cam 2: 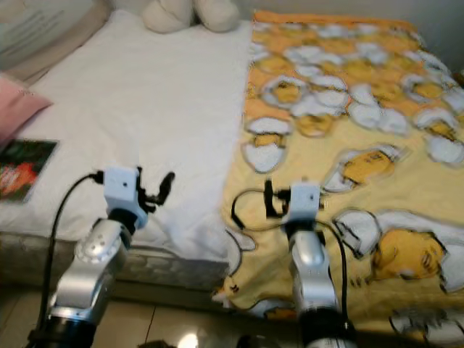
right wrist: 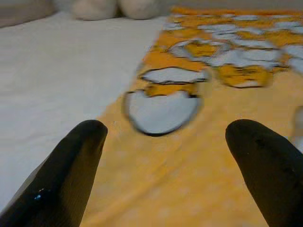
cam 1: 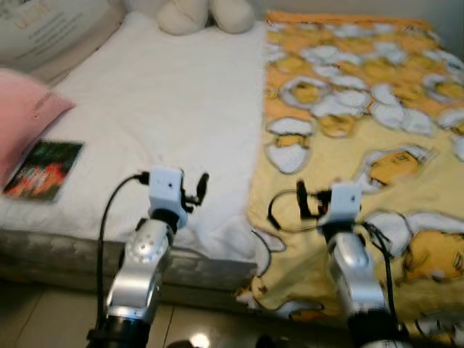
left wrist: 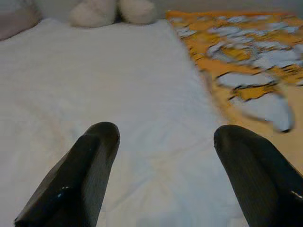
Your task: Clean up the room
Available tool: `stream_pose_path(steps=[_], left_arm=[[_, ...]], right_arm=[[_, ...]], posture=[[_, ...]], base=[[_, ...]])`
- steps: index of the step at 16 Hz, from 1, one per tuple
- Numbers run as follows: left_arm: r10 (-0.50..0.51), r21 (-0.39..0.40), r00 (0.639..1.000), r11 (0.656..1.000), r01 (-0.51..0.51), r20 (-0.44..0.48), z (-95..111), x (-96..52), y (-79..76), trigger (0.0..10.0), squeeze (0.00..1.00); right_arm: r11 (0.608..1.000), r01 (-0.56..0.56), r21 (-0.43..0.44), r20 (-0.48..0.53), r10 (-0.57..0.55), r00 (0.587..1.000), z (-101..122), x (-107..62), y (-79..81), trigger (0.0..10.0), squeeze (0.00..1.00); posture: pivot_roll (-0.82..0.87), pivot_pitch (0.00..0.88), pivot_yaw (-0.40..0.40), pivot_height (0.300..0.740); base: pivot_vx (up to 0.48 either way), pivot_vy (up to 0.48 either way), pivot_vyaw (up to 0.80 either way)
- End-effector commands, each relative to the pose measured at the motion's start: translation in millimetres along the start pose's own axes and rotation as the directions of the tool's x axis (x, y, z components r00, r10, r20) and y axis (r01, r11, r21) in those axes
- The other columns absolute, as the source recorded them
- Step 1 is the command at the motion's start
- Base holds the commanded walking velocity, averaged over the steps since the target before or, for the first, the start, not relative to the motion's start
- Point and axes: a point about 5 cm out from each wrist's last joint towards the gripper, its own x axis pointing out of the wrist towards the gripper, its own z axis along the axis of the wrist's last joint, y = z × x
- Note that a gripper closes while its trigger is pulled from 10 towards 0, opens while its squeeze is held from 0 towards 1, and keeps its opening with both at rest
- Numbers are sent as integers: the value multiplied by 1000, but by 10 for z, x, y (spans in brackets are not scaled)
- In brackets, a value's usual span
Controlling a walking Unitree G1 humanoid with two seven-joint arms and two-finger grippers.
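Hovering over bed (cam 1: 167, 109), left gripper (left wrist: 163, 142) spread, right gripper (right wrist: 165, 137) spread

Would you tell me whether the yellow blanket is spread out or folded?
Spread out: the yellow blanket lies flat across the bed's right half, its edge draped over the front.

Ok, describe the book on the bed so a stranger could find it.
Start at the bed, on its white half rather than the yellow blanket. The book lies flat near the front left edge, just below the pink pillow. Its dark green-and-red cover stands out there.
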Motion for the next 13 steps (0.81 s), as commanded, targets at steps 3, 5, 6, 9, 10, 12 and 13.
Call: stream_pose_path(steps=[3,5,6,9,10,12,13], left_arm=[[27,18,1000,999,-27,-3,-45,-15,44,10000,0],[12,13,1000,1000,-12,-9,-65,-53,55,10000,0],[-18,6,1000,1000,18,-2,-67,-64,48,10000,0],[-27,19,1000,999,27,4,-62,-64,55,10000,0],[-39,21,999,999,39,7,-65,-70,40,10000,0],[-56,13,998,998,55,10,-74,-66,0,10000,0],[-56,13,998,998,56,11,-73,-58,-1,10000,0]], right_arm=[[1000,-30,-5,16,30,999,78,47,73,10000,0],[1000,-22,-4,-4,22,1000,52,51,69,10000,0],[1000,-24,-1,-10,24,1000,52,62,82,10000,0],[1000,-25,1,-11,25,1000,53,81,99,10000,0],[999,-26,24,-9,27,1000,44,79,97,10000,0],[999,-35,15,-47,35,998,-4,79,100,10000,0],[999,-37,10,-49,38,998,-5,87,104,10000,0]], posture=[[-82,0,1,740],[-74,0,0,740],[-65,0,1,740],[-62,0,3,740],[-63,0,4,740],[-66,0,1,740],[-68,0,1,740]], base=[[0,0,204],[0,0,0],[0,480,0],[0,480,0],[0,480,0],[0,480,334],[0,480,656]])
